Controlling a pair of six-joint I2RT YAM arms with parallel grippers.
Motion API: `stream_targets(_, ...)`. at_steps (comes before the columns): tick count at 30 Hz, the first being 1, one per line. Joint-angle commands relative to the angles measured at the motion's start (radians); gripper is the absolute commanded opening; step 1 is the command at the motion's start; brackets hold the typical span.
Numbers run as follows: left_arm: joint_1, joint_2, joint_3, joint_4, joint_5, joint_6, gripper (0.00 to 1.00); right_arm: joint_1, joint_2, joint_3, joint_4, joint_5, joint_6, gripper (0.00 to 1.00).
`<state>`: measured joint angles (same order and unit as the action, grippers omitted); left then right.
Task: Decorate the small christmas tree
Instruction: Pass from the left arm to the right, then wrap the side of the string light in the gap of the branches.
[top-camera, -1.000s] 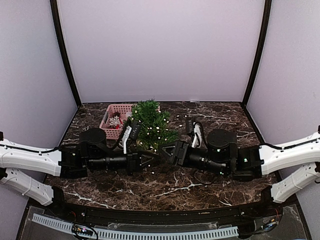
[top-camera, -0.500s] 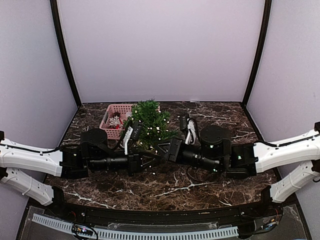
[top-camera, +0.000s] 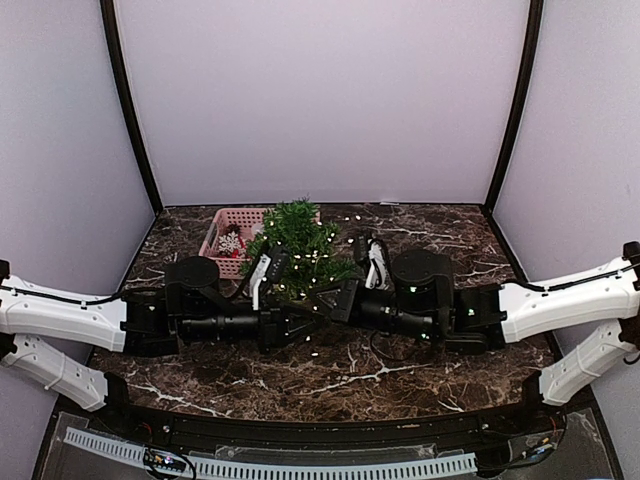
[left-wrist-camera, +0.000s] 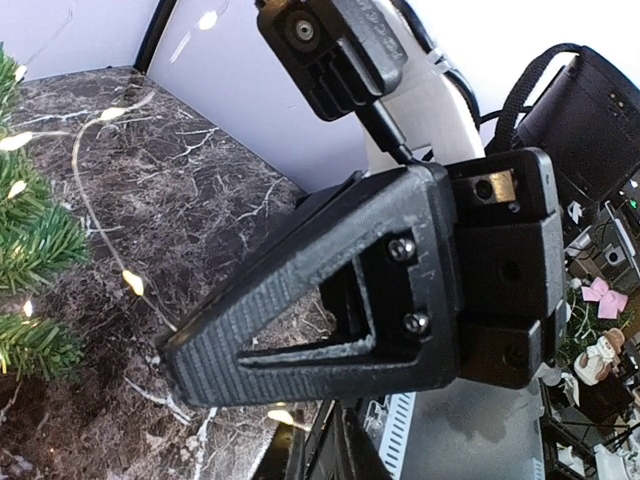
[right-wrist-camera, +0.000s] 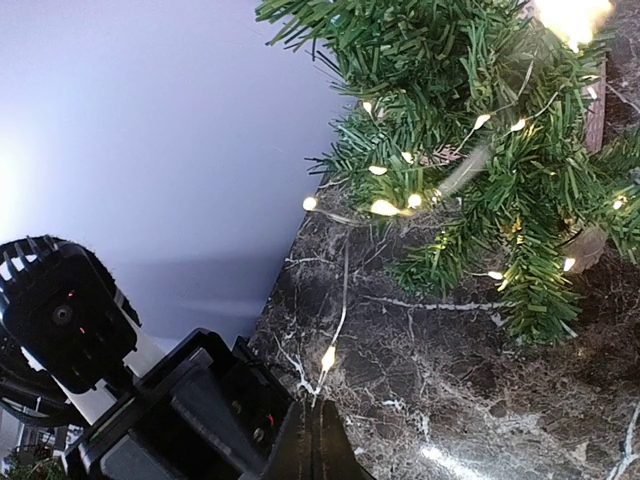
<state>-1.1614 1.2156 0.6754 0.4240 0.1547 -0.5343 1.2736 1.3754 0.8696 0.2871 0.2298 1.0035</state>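
The small christmas tree (top-camera: 298, 245) stands mid-frame on the counter (top-camera: 400, 370), touching the pink basket (top-camera: 228, 232). Right pincer (right-wrist-camera: 313, 440) is pinched onto the light string (right-wrist-camera: 343, 290); I cannot tell the left pincer's state

Right gripper (right-wrist-camera: 315, 445) closed, beside left gripper (top-camera: 316, 314)

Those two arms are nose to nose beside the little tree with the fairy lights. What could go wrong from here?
1. The right fingers are shut on the light string, which runs up into the small christmas tree. A hard pull might tip the tree or drag lights off its branches.
2. The left fingers sit very close to the right ones, so the two could bump.
3. The thin wire might slip out of the pinch.
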Motion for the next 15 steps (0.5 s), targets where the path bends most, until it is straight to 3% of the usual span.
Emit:
stream_targets(1, -0.004, -0.052, 0.041, -0.146, -0.113, -0.017, 0.36, -0.015, -0.044, -0.009, -0.036, 0.03, -0.018, 0.0)
stream_targets(2, -0.003, -0.088, 0.037, -0.177, -0.175, -0.025, 0.45, -0.022, -0.058, -0.016, -0.084, 0.051, -0.017, 0.0)
stream_targets(6, 0.007, -0.189, 0.024, -0.356, -0.311, -0.071, 0.59, -0.079, -0.139, -0.085, -0.234, 0.097, -0.008, 0.0)
stream_targets(10, 0.077, -0.228, 0.028, -0.471, -0.308, -0.119, 0.63, -0.183, -0.226, -0.122, -0.367, 0.1, -0.05, 0.0)
stream_targets(15, 0.168, -0.197, 0.038, -0.399, -0.232, -0.132, 0.72, -0.319, -0.274, -0.114, -0.447, 0.09, -0.152, 0.0)
